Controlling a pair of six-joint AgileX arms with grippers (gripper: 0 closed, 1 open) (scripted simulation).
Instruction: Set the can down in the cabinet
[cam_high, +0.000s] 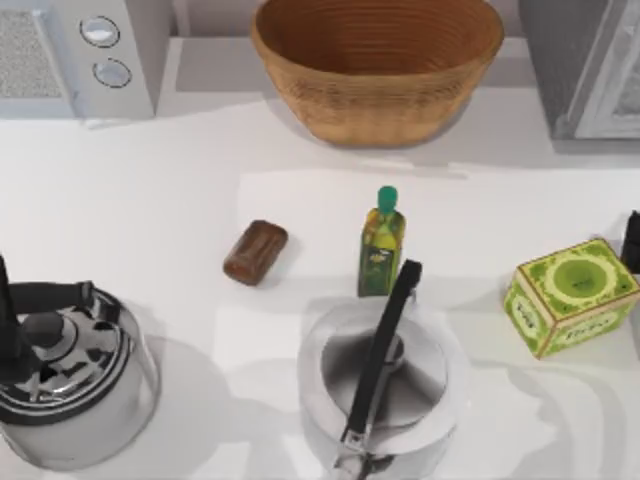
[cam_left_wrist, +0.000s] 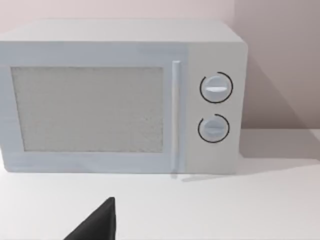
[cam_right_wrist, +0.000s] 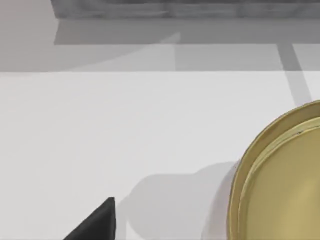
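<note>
Jaw width indiscernible on both arms. Small reddish-brown bar lying on white table (cam_high: 180, 200), left of green-capped bottle (cam_high: 381, 244), untouched.

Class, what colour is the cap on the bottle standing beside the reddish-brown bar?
Green. The bottle has a green cap, clearest in the top view.

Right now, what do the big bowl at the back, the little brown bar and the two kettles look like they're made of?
The basket looks like woven wicker: tan, matte, with fine ribbed coils. The bar looks smooth with a dull sheen; its plain reddish-brown surface leaves the material open. Both kettles look like polished metal with shiny, mirror-like bodies and black handles, possibly plastic.
</note>
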